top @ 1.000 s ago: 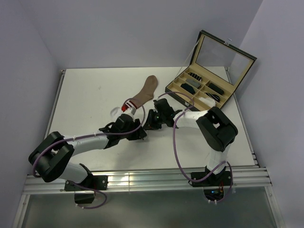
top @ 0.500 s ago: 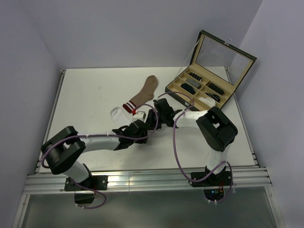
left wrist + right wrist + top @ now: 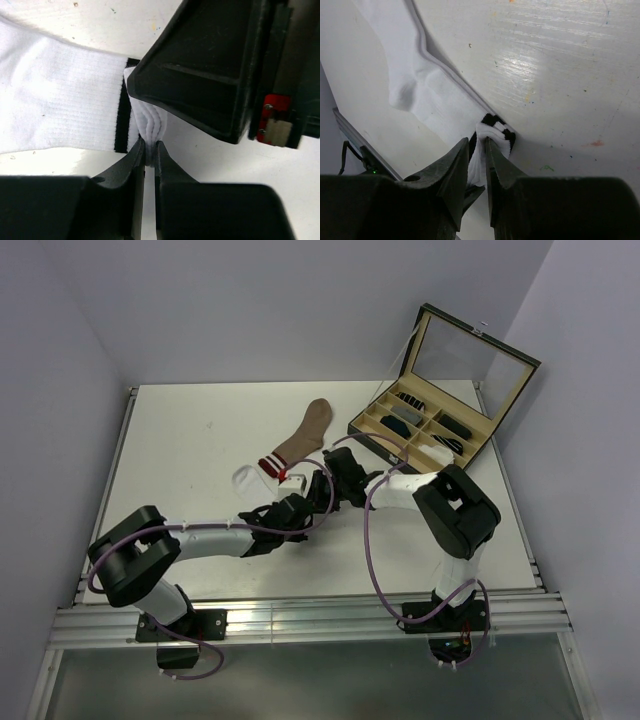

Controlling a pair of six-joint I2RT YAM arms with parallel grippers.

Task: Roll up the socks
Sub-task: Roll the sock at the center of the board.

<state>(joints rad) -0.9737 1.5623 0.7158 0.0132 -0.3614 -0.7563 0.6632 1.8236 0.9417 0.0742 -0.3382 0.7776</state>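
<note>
The white sock (image 3: 246, 478) with dark cuff stripes lies mid-table, mostly hidden under both arms. My left gripper (image 3: 149, 148) is shut on a bunched fold of its cuff, the sock (image 3: 55, 100) stretching left. My right gripper (image 3: 479, 150) is shut on the same cuff end from the other side, the white sock (image 3: 427, 92) running up and left. In the top view both grippers, left (image 3: 305, 505) and right (image 3: 322, 490), meet nose to nose. The tan-brown sock (image 3: 305, 435) with a red-and-white cuff lies flat just beyond them, untouched.
An open black box (image 3: 425, 430) with a raised lid stands at the back right, its compartments holding small dark and striped sock rolls. Grey walls close in the table on the left, back and right. A metal rail (image 3: 300, 615) runs along the near edge.
My left arm dipped and turned a little, shut its gripper on the white sock's cuff end and stands nose to nose with the right gripper. The right arm has hardly moved.
</note>
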